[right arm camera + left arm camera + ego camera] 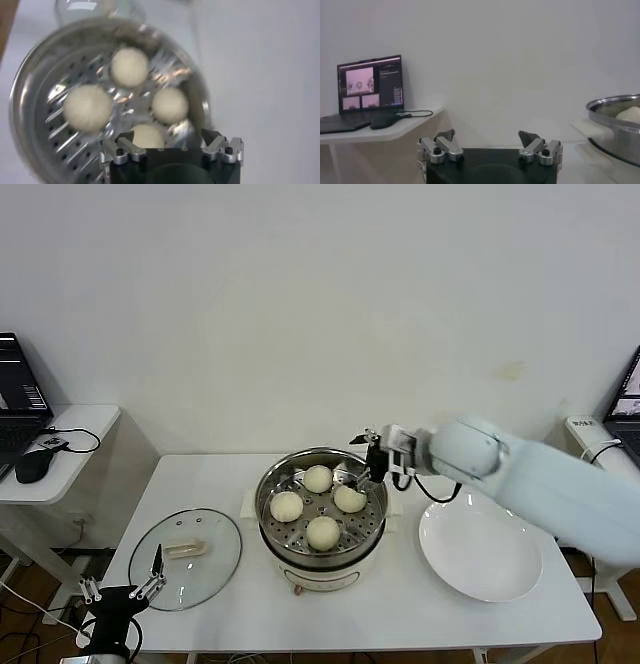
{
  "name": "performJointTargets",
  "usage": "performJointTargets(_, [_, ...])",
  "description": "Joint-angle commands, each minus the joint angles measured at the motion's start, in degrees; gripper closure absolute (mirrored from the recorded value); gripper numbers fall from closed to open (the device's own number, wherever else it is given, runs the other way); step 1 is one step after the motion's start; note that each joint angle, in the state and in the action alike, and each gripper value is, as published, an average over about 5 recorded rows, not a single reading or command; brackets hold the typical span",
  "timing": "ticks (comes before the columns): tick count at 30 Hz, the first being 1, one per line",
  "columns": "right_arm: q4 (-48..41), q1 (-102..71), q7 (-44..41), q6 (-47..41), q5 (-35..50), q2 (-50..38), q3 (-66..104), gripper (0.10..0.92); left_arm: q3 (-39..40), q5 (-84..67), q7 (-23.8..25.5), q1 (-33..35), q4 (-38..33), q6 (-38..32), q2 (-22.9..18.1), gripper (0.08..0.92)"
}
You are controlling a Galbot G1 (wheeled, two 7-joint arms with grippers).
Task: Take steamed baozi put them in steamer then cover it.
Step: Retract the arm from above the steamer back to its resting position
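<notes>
Several cream-white steamed baozi [322, 531] lie on the perforated floor of the shiny steamer [266, 489], which stands on its white pot base mid-table. My right gripper [368, 466] hovers open just above the steamer's right rim, holding nothing. In the right wrist view the baozi [129, 67] fill the steamer [30, 90] below the right gripper [170, 137], the nearest one just under its left finger. The glass cover [218, 569] with its cream handle lies flat on the table left of the steamer. My left gripper [125, 586] waits open, high above the cover's near-left edge.
An empty white plate [480, 552] sits right of the steamer. A side table [70, 424] at the left carries a laptop [369, 85] and a mouse. From the left wrist, the left gripper [489, 136] faces the wall with the steamer's rim [615, 107] to one side.
</notes>
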Motion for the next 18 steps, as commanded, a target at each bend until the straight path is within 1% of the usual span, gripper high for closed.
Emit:
performJointTargets(1, [6.75, -65.96, 12.05, 26.95, -11.93, 4.30, 56.08, 0.202, 1.35, 3.75, -2.06, -0.98, 1.07, 0.67, 0.12, 0.177])
performJointTargets(4, [5.83, -74.99, 10.03, 35.00, -15.03, 12.25, 64.76, 0.203, 2.22, 8.71, -3.21, -1.26, 2.42, 0.24, 0.13, 0.177])
performJointTargets(7, [5.55, -80.26, 8.96, 40.15, -16.00, 20.14, 71.09, 0.203, 2.52, 15.19, -4.43, -2.33, 5.03, -0.94, 0.05, 0.177])
performJointTargets(9, [5.04, -82.63, 8.38, 42.42, -16.43, 25.34, 74.29, 0.203, 2.32, 22.17, -5.81, -3.33, 7.44, -3.03, 0.01, 0.177])
performJointTargets(14, [3.28, -85.18, 8.55, 44.54, -18.19, 34.69, 79.14, 0.203, -0.82, 45.73, -9.71, -6.08, 14.29, -9.87, -0.03, 0.177])
performJointTargets(18, [3.04, -86.11, 9.90, 44.61, -19.54, 39.77, 81.84, 0.203, -4.74, 62.63, -11.34, -7.42, 18.54, -11.49, 0.92, 0.177])
